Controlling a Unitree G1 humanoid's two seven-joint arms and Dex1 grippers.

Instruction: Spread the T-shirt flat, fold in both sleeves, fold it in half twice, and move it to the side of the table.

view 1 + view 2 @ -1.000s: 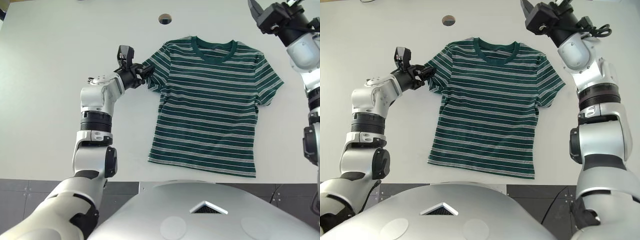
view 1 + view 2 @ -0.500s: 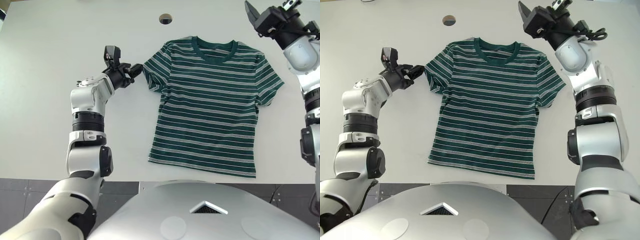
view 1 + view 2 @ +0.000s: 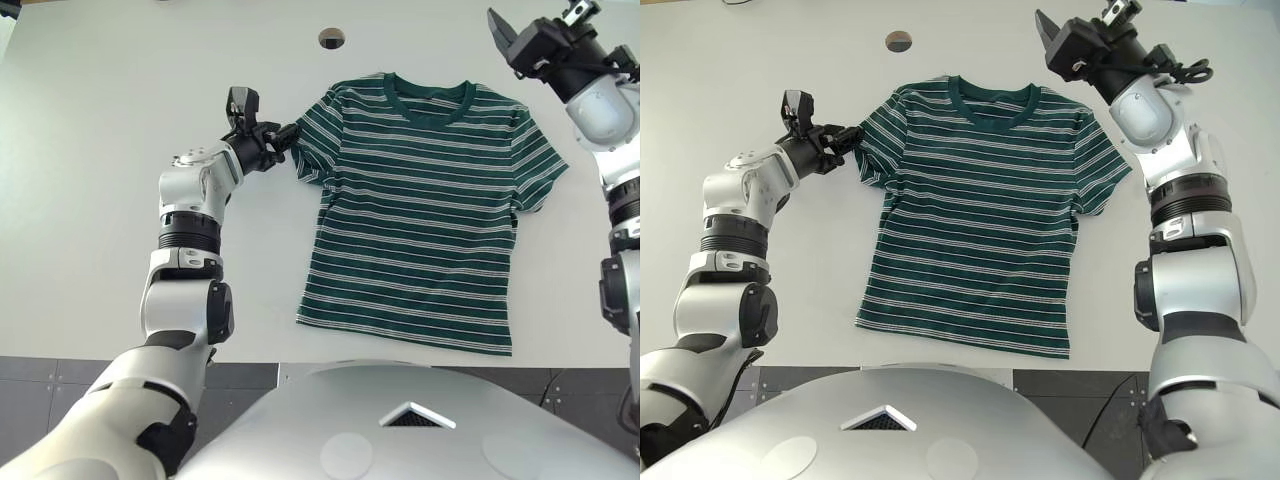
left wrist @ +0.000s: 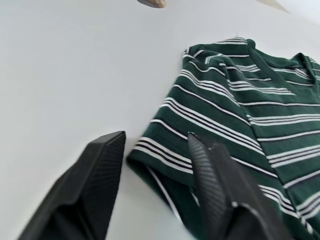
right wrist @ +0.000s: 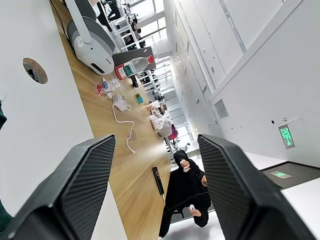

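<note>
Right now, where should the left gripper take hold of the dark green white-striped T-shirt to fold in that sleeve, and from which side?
Grip the hem of the T-shirt's short sleeve on the robot's left, coming in low from the left over the white table. The sleeve lies flat and juts toward the left gripper, whose open jaws straddle that hem.

One T-shirt (image 3: 420, 215), one table (image 3: 90, 120), one hole (image 3: 330, 38).

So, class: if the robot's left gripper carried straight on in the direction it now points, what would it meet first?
Most likely the T-shirt's sleeve on the robot's left: the open left gripper points straight at its hem. Whether it would slide over the cloth or catch its edge is unclear.
</note>
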